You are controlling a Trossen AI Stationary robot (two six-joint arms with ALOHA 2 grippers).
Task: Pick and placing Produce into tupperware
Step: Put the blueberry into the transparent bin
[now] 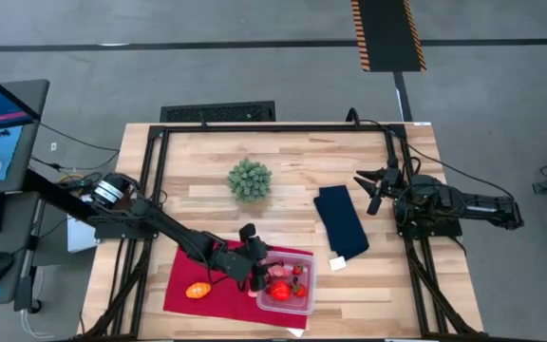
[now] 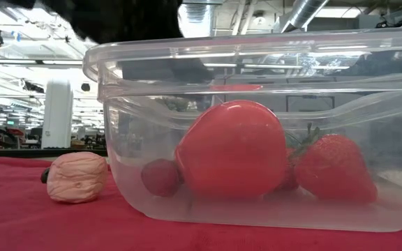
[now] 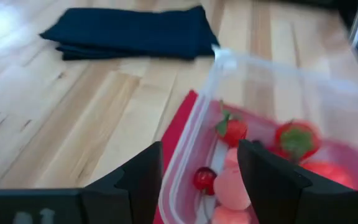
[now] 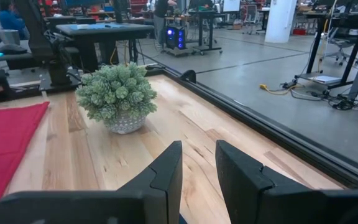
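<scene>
The clear tupperware (image 1: 297, 296) stands on a flat red cloth (image 1: 188, 271) near the table's near edge. Seen low, it holds a big red fruit (image 2: 229, 150), a strawberry (image 2: 330, 169) and a small dark red piece (image 2: 160, 177). In the left wrist view, strawberries (image 3: 232, 130), a cherry (image 3: 204, 179) and pink bits (image 3: 232, 190) lie inside. An orange oval (image 1: 198, 291) and a pink wrinkled bit (image 2: 77, 177) rest on the cloth outside it. My left gripper (image 1: 257, 274) (image 3: 201, 180) is open over the container's left wall, holding nothing. My right gripper (image 1: 367, 185) (image 4: 199, 168) waits mostly shut at the table's right.
A green bushy ball (image 1: 250, 179) (image 4: 118, 93) stands mid-table toward the far side. A folded dark blue cloth (image 1: 340, 220) (image 3: 129, 32) lies right of centre, with a small white tag (image 1: 337, 262) at its near end. Bare wood (image 1: 207, 214) lies between the ball and the red cloth.
</scene>
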